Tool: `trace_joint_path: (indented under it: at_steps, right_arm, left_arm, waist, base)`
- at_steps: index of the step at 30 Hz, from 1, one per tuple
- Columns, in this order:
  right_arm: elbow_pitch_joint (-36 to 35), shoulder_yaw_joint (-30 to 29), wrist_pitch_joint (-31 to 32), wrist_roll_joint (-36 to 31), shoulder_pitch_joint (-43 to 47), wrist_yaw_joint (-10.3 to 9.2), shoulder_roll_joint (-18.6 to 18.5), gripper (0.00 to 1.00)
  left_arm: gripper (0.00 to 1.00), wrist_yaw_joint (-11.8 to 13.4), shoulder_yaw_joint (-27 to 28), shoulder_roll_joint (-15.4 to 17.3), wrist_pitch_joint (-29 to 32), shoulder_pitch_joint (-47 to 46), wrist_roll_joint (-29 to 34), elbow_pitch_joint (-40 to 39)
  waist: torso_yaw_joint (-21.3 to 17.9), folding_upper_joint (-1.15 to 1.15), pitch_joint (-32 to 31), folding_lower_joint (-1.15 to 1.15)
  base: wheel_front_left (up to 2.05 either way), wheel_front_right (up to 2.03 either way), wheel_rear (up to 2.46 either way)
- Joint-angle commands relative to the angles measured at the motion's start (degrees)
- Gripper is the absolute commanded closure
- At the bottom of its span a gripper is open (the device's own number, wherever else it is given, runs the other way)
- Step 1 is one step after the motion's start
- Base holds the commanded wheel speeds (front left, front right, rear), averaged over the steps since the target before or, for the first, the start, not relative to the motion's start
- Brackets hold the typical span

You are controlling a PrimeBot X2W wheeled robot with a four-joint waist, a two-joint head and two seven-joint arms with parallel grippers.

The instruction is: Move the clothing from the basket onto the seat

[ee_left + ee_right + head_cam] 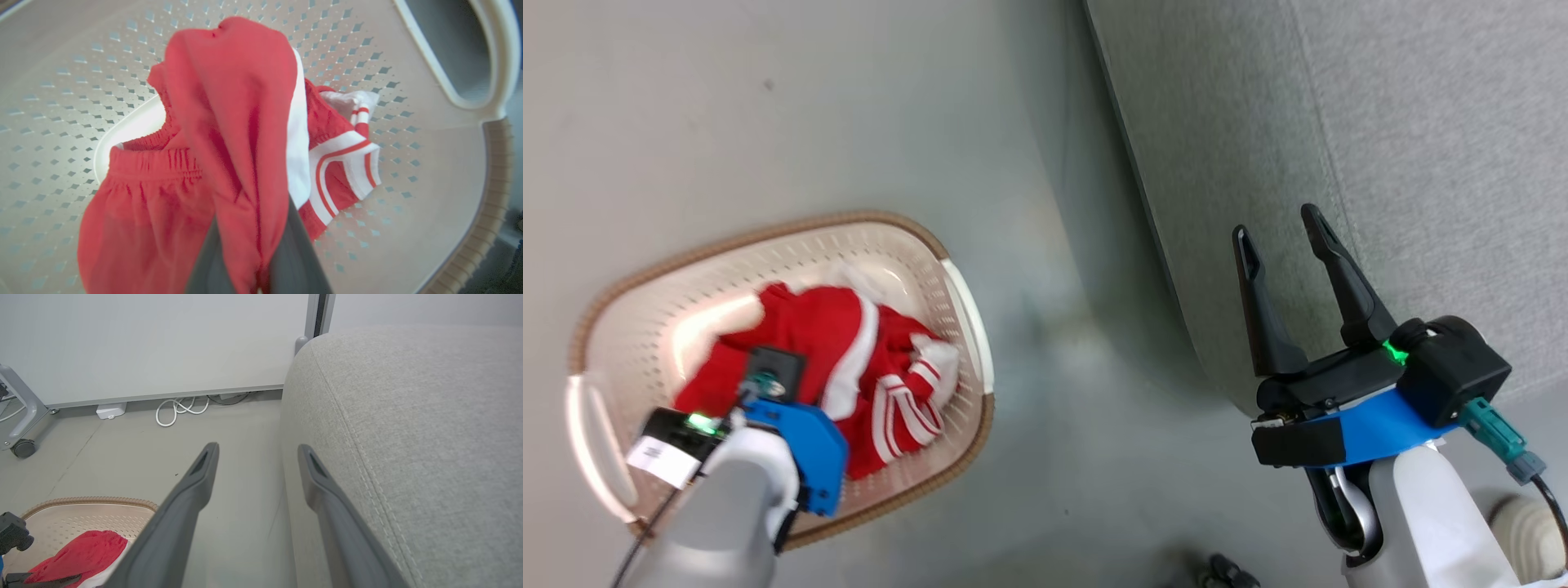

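Observation:
The clothing (849,359), red with white stripes and panels, lies bunched in the cream perforated basket (890,245) on the floor at the lower left. In the left wrist view, my left gripper (253,212) is shut on a fold of the red clothing (229,122), which rises in a peak from the pile over the basket's floor (408,204). My right gripper (1276,222) stands open and holds nothing, close to the rounded edge of the grey seat (1421,163). The right wrist view shows that gripper (257,447) beside the seat (408,437), with the basket (90,500) at the lower left.
Grey floor separates basket and seat. Along the far wall lie a coiled white cable (179,410) and a small white box (110,411). A wheeled metal frame (20,445) stands at the far left. A dark object (1225,572) sits on the floor near my base.

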Motion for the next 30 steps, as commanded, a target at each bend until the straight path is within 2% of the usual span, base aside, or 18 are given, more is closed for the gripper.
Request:
trace_joint_path:
  at_steps: [1,10,16,22,30]
  right_arm:
    - [0.4,-0.1,-0.2,-0.3,-0.3,0.03,-0.1,0.00]
    - [5.0,-1.0,-0.2,-3.2,3.9,0.03,-0.1,0.00]
    - [7.6,-1.5,-0.2,-4.3,7.9,0.03,-0.1,0.00]
    - [9.5,-0.9,-0.1,-4.2,11.8,0.03,-0.1,0.00]
    - [9.5,0.5,1.4,-3.6,14.3,0.03,-0.1,0.00]
  left_arm:
    - [1.00,-0.1,-0.6,-0.5,0.2,0.7,-0.5,-0.6]
    - [1.00,-0.1,-10.2,-4.5,0.5,7.0,-9.6,-8.9]
    - [1.00,-0.1,-17.3,-4.6,2.7,7.3,-17.7,-17.9]
    - [1.00,-0.1,-22.3,-4.1,1.9,4.7,-22.8,-25.9]
    - [1.00,-0.1,-25.4,-5.7,0.7,-1.0,-24.5,-29.9]
  waist:
    - [3.0,0.00,-6.1,0.00]
    - [9.6,0.00,-22.7,0.00]
    - [13.4,0.00,-31.9,0.00]
    - [16.1,0.00,-38.9,0.00]
    - [18.0,0.00,-43.2,0.00]
  base:
    - [0.00,0.00,0.00]
    - [0.00,0.00,0.00]
    - [0.00,0.00,0.00]
    - [0.00,0.00,0.00]
    - [0.00,0.00,0.00]
